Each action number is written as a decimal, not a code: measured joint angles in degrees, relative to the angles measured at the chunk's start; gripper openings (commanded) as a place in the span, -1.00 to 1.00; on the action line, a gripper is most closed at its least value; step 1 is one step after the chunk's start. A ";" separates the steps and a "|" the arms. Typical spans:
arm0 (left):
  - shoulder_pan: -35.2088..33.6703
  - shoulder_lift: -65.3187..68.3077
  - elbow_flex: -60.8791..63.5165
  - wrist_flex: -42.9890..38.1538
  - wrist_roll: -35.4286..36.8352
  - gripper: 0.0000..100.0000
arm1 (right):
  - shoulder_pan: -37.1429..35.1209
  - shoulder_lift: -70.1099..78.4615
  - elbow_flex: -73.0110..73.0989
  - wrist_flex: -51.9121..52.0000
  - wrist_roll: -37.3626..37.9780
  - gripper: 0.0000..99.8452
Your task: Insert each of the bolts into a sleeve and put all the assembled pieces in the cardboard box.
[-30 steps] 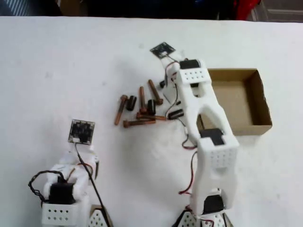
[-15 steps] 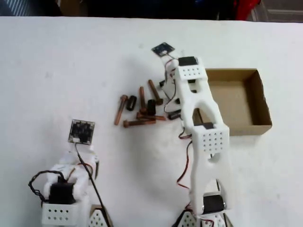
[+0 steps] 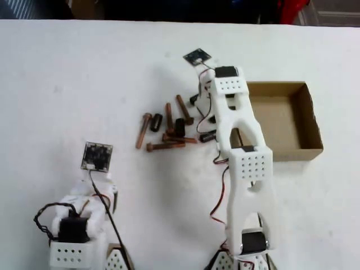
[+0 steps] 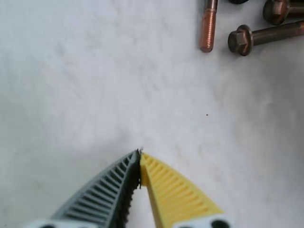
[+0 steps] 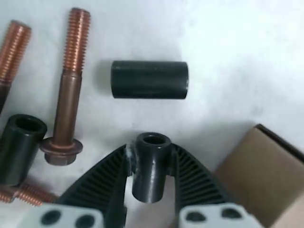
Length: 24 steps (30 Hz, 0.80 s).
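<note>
Right jaws pinch sleeve by its sides, bore exposed, presumably to accept the bolt just beside. Left jaws pressed together, empty, over bare table.

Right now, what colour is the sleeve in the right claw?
Black. The right wrist view shows it best: the sleeve sits in the right claw.

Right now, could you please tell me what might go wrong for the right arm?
The right gripper pinches the sleeve only at its fingertips, so it may slip or pivot. The loose sleeve lying ahead could roll if nudged. The cardboard box wall sits close; a swing might catch it.
</note>
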 measured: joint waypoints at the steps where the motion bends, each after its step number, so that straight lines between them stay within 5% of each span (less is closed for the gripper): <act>1: 0.00 0.00 0.00 0.00 0.00 -0.95 | -0.09 -0.18 -0.35 1.32 0.00 -0.97; 15: 0.00 0.00 0.00 0.00 0.00 -0.95 | -0.26 -17.85 -6.42 16.70 0.00 -0.97; 24: 0.00 0.00 0.00 0.00 0.00 -0.95 | -0.62 -37.80 9.49 16.70 0.00 -0.97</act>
